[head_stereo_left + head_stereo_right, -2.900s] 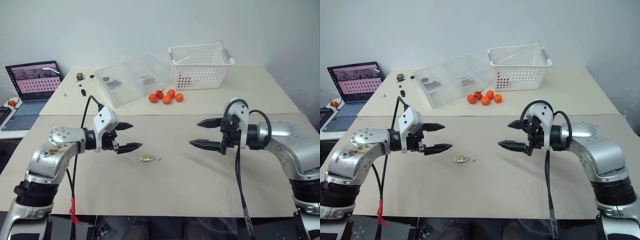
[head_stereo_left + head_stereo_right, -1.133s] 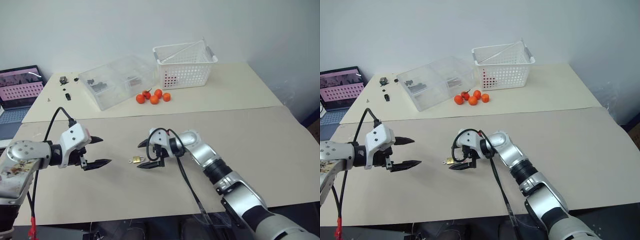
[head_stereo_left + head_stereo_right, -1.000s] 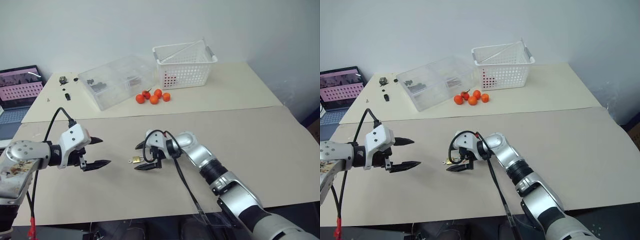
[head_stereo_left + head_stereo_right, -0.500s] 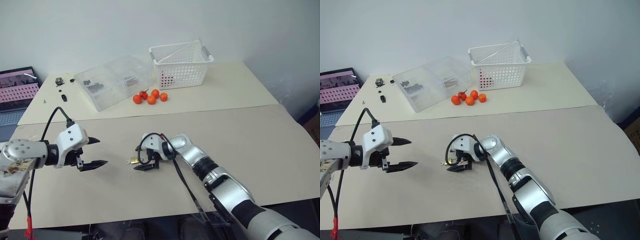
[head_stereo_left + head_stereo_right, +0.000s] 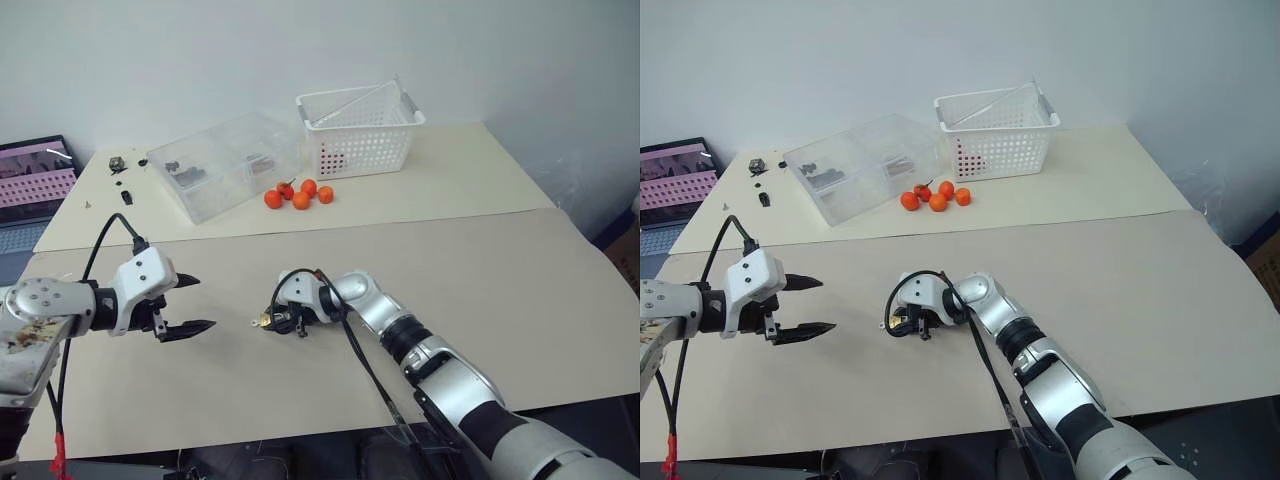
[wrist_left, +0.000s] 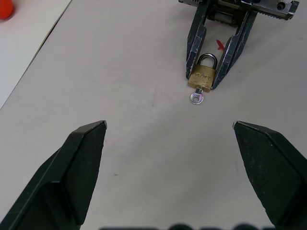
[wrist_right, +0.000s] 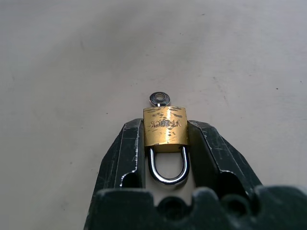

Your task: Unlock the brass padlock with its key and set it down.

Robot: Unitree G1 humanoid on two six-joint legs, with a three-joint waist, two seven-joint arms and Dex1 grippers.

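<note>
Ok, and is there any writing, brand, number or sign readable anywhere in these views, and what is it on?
"LOCK": the end of a word stamped on the face of the brass padlock, seen in the right wrist view; the two or so characters before it are scuffed and cannot be read with certainty.
Laptop screen: pink rows of content, too small to read.
No other legible text.

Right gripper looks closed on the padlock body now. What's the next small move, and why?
Probably bring the open left gripper toward the key. The right gripper pinches the brass padlock by its sides, the shackle looks closed, and the key's round head sticks out of the body's free end, facing the left gripper.
</note>
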